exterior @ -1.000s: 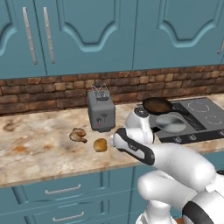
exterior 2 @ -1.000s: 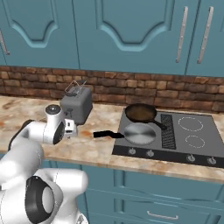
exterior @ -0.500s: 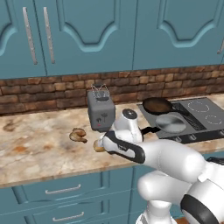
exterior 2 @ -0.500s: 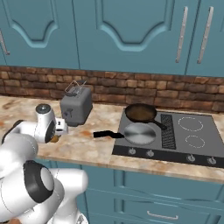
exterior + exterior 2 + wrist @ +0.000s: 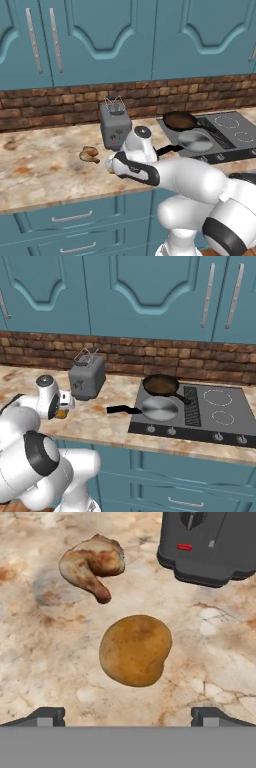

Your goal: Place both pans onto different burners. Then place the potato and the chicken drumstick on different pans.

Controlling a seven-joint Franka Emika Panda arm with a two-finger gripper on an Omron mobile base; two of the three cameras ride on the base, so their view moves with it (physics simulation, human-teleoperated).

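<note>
The potato (image 5: 135,650) lies on the marble counter, centred just ahead of my open gripper (image 5: 128,716), whose fingertips (image 5: 45,715) stand wide on either side of it without touching. Beyond it to the left lies the chicken drumstick (image 5: 92,563), also seen as the drumstick (image 5: 90,155) left of my hand. Part of the potato (image 5: 61,414) peeks out under the gripper (image 5: 67,403). The dark brown pan (image 5: 161,385) sits at the back left of the cooktop. In front of it is the silver pan (image 5: 159,408). Two burners (image 5: 218,397) show as bare white rings on the right.
A grey toaster (image 5: 115,129) stands close behind the potato, to the right in the hand view as the toaster (image 5: 210,544). The silver pan's black handle (image 5: 122,410) juts left over the counter. A brick backsplash and blue cabinets close off the back.
The arm has swung left from near the cooktop and come down over the potato. The jaws stayed open. Both pans and the food have not moved.
</note>
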